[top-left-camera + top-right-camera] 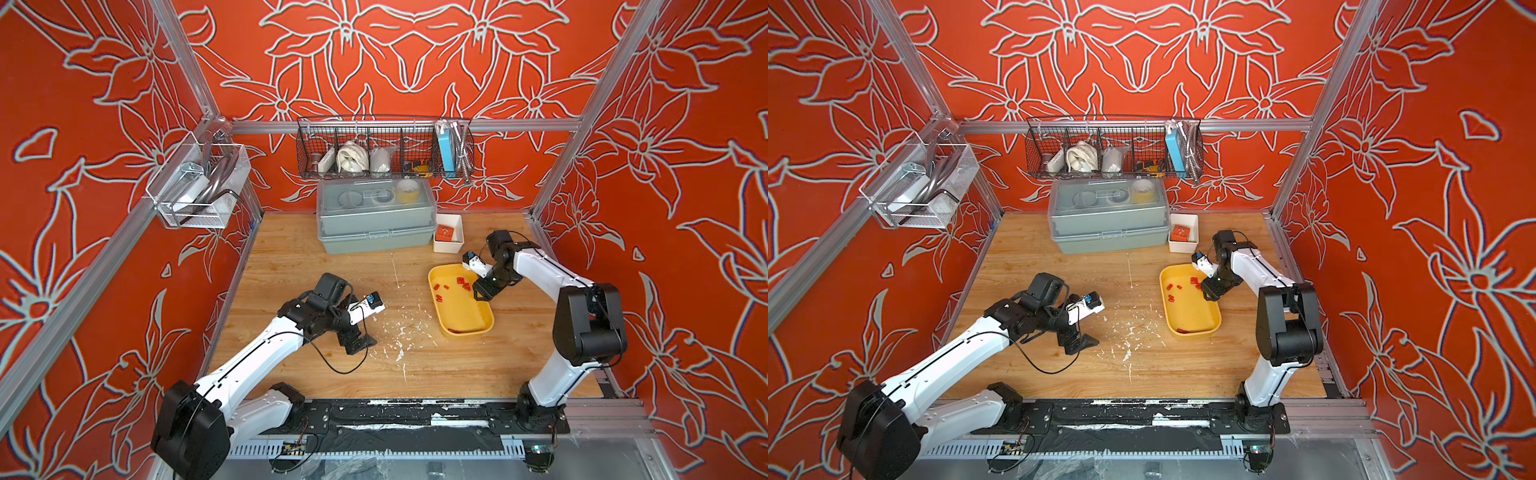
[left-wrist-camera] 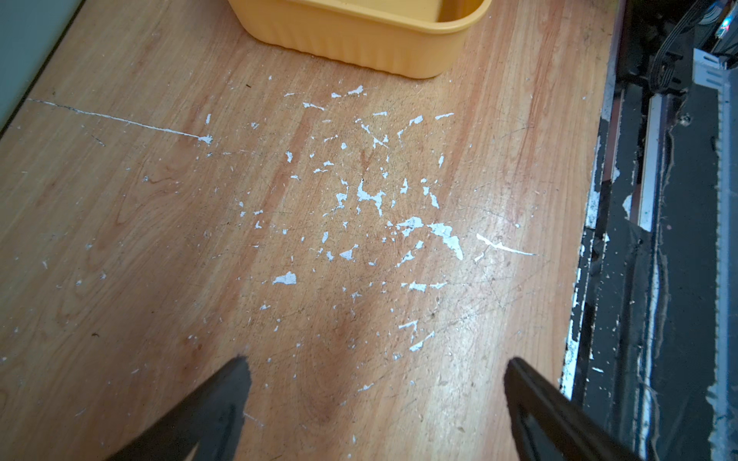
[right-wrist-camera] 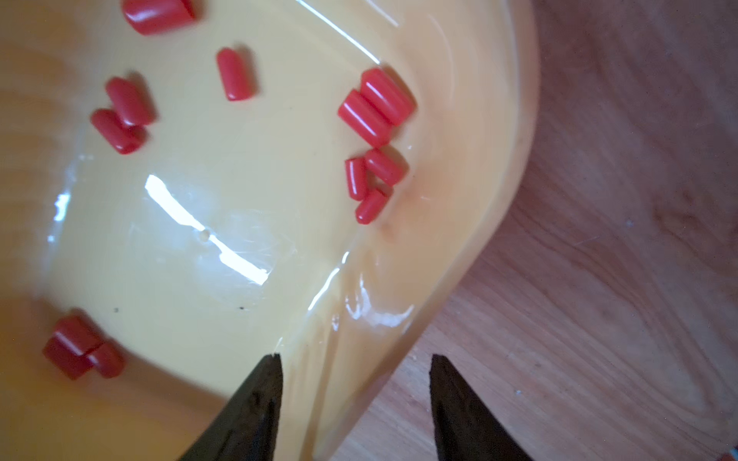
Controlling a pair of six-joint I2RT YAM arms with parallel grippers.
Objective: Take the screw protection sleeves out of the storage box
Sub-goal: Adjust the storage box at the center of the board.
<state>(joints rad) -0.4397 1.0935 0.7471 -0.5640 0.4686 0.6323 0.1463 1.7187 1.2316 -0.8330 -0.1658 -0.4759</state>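
**Right tool (image 3: 355, 359) spread astride storage box rim; nothing pinched**

Screw protection sleeves (image 3: 375, 107): about a dozen small red pieces, all lying on the floor of the storage box (image 3: 239, 179). They lie in loose clusters. In both top views most sit toward the box's upper end (image 1: 461, 282), and a few lie against its lower wall.

Storage box: shallow yellow tray, lidless, flat on the desk (image 1: 291, 266), right of centre in both top views (image 1: 1192, 311).

Right tool: fingers apart. One fingertip stands over the box's inner wall and the other over bare desk outside, with the rim between them. No sleeve is between the fingers. In both top views the tool reaches in over the box's upper right edge (image 1: 484, 293) (image 1: 1208, 293).

Left tool (image 2: 375, 361): fingers wide apart and empty, over bare desk left of centre in a top view (image 1: 361, 343), well apart from the box.

Desk: wood-grain surface with white flecks (image 2: 371, 195) between the left tool and the box.

Surroundings: grey lidded box (image 1: 374, 220) at the upper centre of a top view. White bin (image 1: 453, 245) just beside it holds an orange block (image 1: 444, 232). Wire basket (image 1: 382, 149) hangs on the wall above.
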